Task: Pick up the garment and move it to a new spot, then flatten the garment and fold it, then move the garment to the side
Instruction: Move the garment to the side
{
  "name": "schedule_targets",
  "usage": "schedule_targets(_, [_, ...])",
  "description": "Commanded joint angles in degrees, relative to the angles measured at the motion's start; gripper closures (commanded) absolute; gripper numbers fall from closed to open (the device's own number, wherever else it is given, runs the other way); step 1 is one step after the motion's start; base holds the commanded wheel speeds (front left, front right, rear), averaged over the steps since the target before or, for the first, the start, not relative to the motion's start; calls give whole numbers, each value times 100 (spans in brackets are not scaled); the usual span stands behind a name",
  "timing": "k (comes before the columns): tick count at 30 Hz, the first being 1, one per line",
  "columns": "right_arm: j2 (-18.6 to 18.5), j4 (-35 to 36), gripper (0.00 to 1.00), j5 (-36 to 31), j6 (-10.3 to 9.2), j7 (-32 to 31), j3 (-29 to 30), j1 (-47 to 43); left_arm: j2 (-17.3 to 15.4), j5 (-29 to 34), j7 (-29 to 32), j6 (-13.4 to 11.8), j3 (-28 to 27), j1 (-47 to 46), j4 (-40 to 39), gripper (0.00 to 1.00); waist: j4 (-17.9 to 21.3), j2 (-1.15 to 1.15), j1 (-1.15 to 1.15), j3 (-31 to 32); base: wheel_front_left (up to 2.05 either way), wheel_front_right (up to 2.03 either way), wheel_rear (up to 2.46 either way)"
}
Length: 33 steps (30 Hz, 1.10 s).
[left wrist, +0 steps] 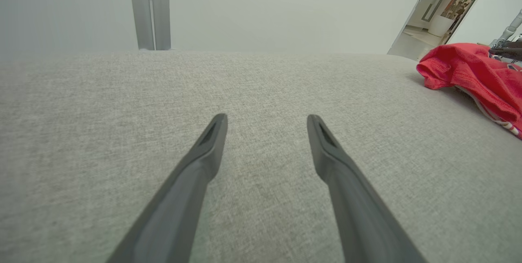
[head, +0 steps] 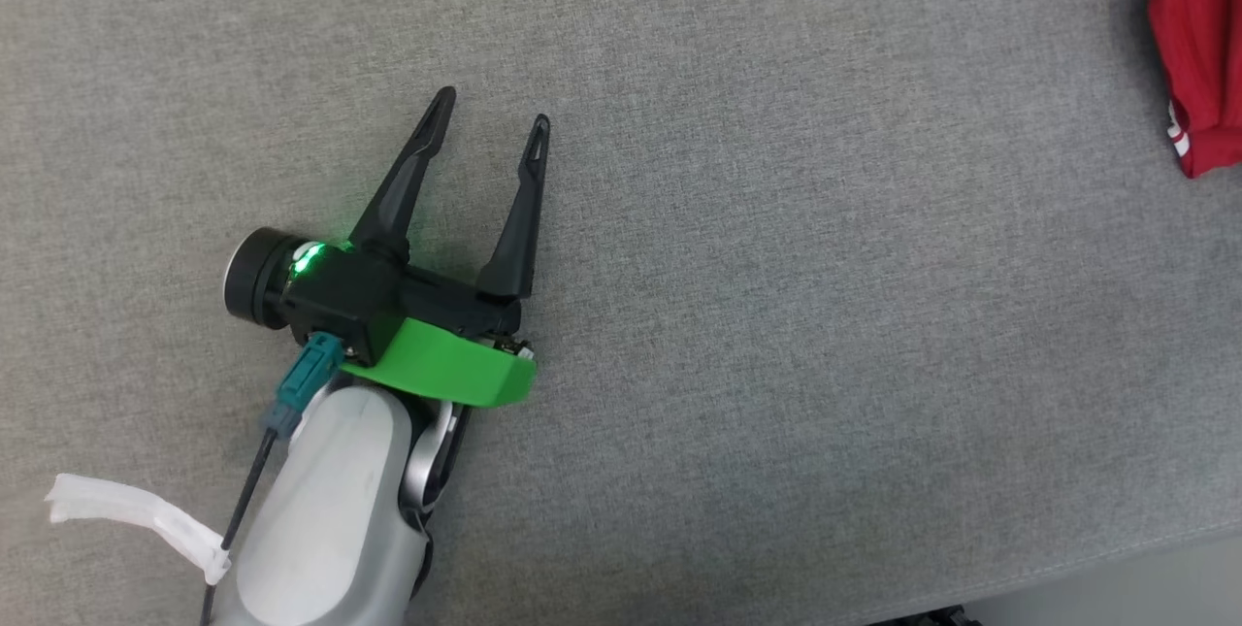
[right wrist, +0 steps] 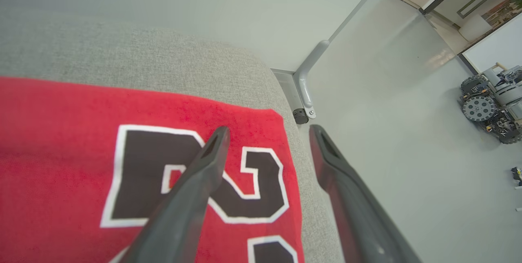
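Left gripper (head: 493,107): jaws open, empty, over grey surface (head: 776,315). Right gripper (right wrist: 268,128): jaws open, above garment (right wrist: 61,153) at far right.

Upholstery (head: 776,315): grey woven cloth, matt, coarse in grain. Garment (right wrist: 61,153): red knit cloth, soft and matt. Its black numeral with white edging looks flatter and smoother. My left gripper (head: 493,107): dark plastic fingers (head: 517,218), matt. The green collar (head: 446,376) behind it is smooth plastic with a slight sheen; my forearm shell (head: 330,510) is pale, satin-smooth plastic. Floor (right wrist: 408,165): smooth, lightly glossy.
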<state>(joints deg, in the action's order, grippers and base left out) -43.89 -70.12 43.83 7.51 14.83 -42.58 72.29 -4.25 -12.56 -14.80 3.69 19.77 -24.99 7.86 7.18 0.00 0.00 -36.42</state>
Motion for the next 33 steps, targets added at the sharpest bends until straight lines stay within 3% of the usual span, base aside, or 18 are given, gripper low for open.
schedule_targets(1, [-48, 32, 0, -182, -2, 43, 158, 180, -68, -43, -15, -43, -81, 150, 115, 0, -40, 0, 0, 256, 0, 0, 0])
schedule_targets(8, [39, 1141, 0, -998, -3, 33, 1397, -412, -59, -172, -40, -70, -390, 399, -13, 0, -69, 0, 0, 1111, 0, 0, 0])
schedule_targets(17, [646, 3345, 0, -1847, -2, 35, 3067, -2299, -148, -262, -38, -81, -978, 1125, -270, 0, -179, 0, 0, 2432, 0, 0, 0])
schedule_targets(26, [1382, 5042, 0, -2110, -2, 36, 3793, -4281, -153, -369, -39, -88, -1354, 1784, -414, 0, -388, 0, 0, 3330, 0, 0, 0])
schedule_targets(33, [1991, 5920, 0, -2214, -2, 36, 3969, -5655, -167, -324, -38, -219, -1744, 2313, -470, 0, -505, 0, 0, 3629, 0, 0, 0])
